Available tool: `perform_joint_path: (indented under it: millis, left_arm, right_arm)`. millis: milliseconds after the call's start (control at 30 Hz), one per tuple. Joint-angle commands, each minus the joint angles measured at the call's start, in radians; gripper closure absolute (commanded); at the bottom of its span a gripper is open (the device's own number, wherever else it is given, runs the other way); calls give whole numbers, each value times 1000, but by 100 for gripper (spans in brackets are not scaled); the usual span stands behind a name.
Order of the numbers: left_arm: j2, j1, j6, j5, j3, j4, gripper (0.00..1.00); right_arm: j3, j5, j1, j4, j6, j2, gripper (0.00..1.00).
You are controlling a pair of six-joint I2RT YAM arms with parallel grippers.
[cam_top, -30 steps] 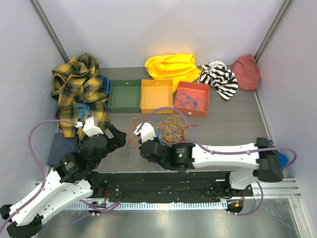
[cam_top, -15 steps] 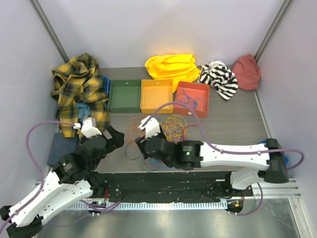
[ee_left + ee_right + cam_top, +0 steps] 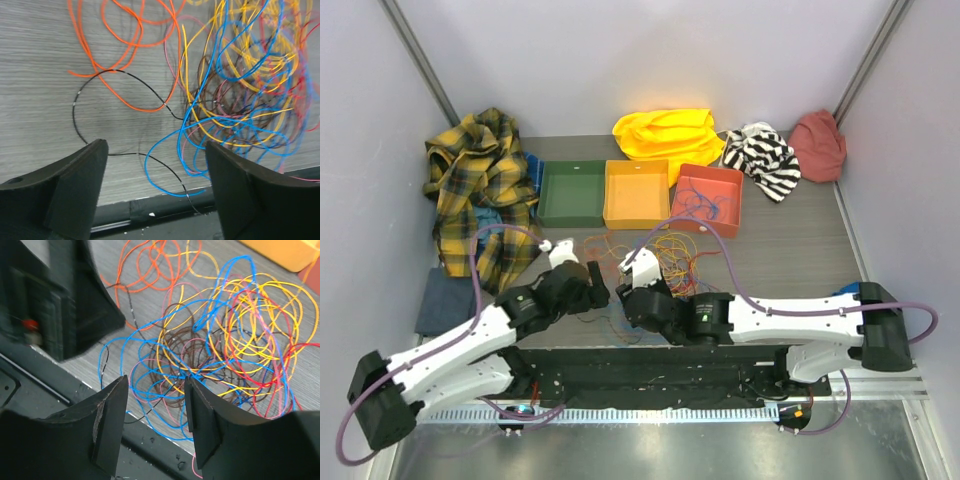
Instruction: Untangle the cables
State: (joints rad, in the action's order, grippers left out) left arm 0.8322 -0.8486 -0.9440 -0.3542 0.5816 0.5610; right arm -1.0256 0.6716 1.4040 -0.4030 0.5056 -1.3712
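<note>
The cables (image 3: 658, 256) lie in a loose tangle of orange, yellow, blue, red and dark wires on the grey table, in front of the trays. My left gripper (image 3: 597, 290) is at the tangle's left edge, open. In the left wrist view its fingertips (image 3: 155, 170) straddle a blue loop and a black wire lying on the table, without touching them. My right gripper (image 3: 626, 296) hangs close beside it, over the tangle's near side. Its jaws (image 3: 157, 410) are open above blue and brown loops of the cables (image 3: 225, 340), and nothing is held.
Green tray (image 3: 572, 193), orange tray (image 3: 636, 193) and red tray (image 3: 708, 198) stand in a row behind the tangle; the red one holds some wires. Plaid shirt (image 3: 480, 180) at left; yellow (image 3: 665, 130), striped (image 3: 762, 155) and red cloths (image 3: 818, 143) at the back.
My left arm has swung right, up to the tangle's left edge, and its jaws have narrowed slightly. My right gripper has opened and shifted a little right.
</note>
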Motion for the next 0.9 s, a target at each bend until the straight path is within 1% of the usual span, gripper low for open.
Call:
perform_joint_path:
  millis: [0,33,167,267,533,567,667,733,800,867]
  left_arm:
    - [122,-3,68,69,60,-151,21]
    - [178,-3,83,87,67,-160,23]
    - [296,-3,94,156,93,-203,38]
    - [346,-3,87,191,84,-236,44]
    - [380,-3,82,187,64,-271,54]
    - [383,-1,80,187,61,-273,59]
    - [398,-3,80,185,58,-279,68]
    - [409,-3,80,185,57,-282,72]
    - [410,-3,79,182,55,-283,73]
    - [406,-3,80,182,50,-282,77]
  right_arm:
    - [28,88,0,35,56,102,46]
    - [45,92,0,36,60,116,46]
    - [90,115,0,35,76,202,46]
    - [113,123,0,29,85,242,46]
    - [131,132,0,20,82,250,46]
    - [131,134,-2,20,80,247,46]
    - [130,132,0,21,79,236,46]
    - [131,131,0,23,82,235,46]
    - [133,131,0,23,86,236,46]
    - [136,132,0,23,90,238,46]
